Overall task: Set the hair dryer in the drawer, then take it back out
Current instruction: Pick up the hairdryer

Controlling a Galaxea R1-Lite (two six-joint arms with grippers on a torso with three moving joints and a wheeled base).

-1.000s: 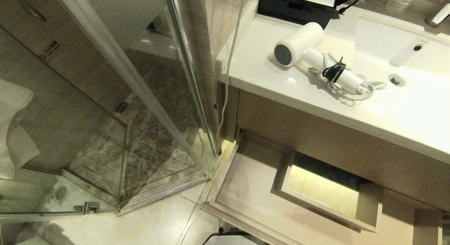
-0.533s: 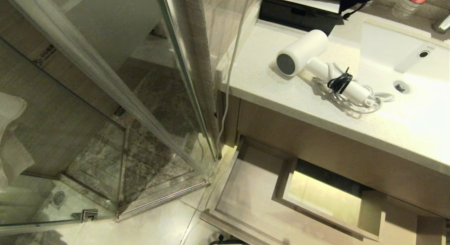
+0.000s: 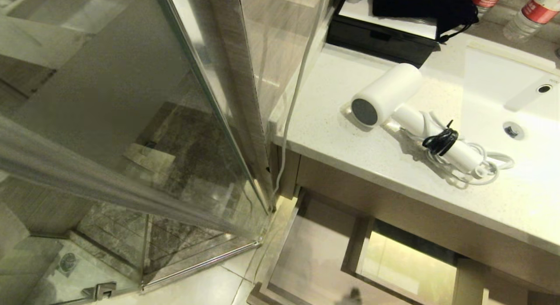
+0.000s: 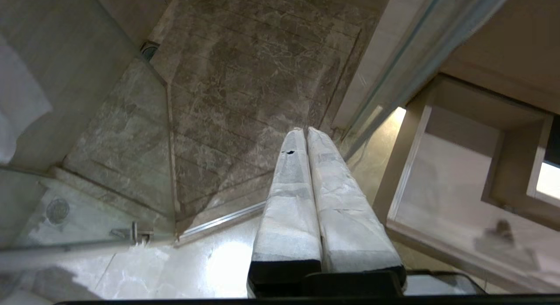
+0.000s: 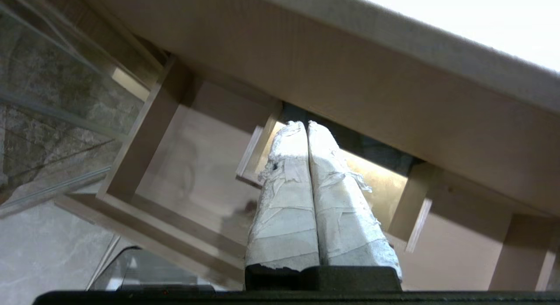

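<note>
Nearest, low down: the drawer (image 3: 306, 261) is pulled out under the worktop (image 3: 350, 156); flat beige wood bottom, thin straight walls, nothing seen inside; a square cut-out at its back side glows yellow. Both arms hang low, not in the head view. Left hand (image 4: 306, 132): 2 fingers wrapped in rough white tape, pressed flat together, holding nothing; it hangs over the pale floor (image 4: 197, 270) by the shower corner. Right hand (image 5: 305, 125): same white tape, frayed at the edges, 2 fingers tight together w/ no gap, holding nothing; it hangs above the drawer, below the worktop's wood front.

A bit farther, on the left: glass shower wall (image 3: 131, 156), clear and shiny w/ metal edge; behind it dark grey stone tiles, rough looking.

Farther up: the worktop is smooth speckled cream stone; the hair dryer (image 3: 387, 95) lies on it on its side, not in the drawer; 1 fat round white barrel w/ flat dark grey end, straight white handle, white cord coiled in loops, 1 black tie round the handle. Just to its right the white sink (image 3: 490, 121), smooth, w/ 1 round drain.

Farthest: 1 black box (image 3: 376, 36) w/ a dark cloth bag (image 3: 420, 5) on top; 2 clear bottles (image 3: 529, 12) w/ red labels.
</note>
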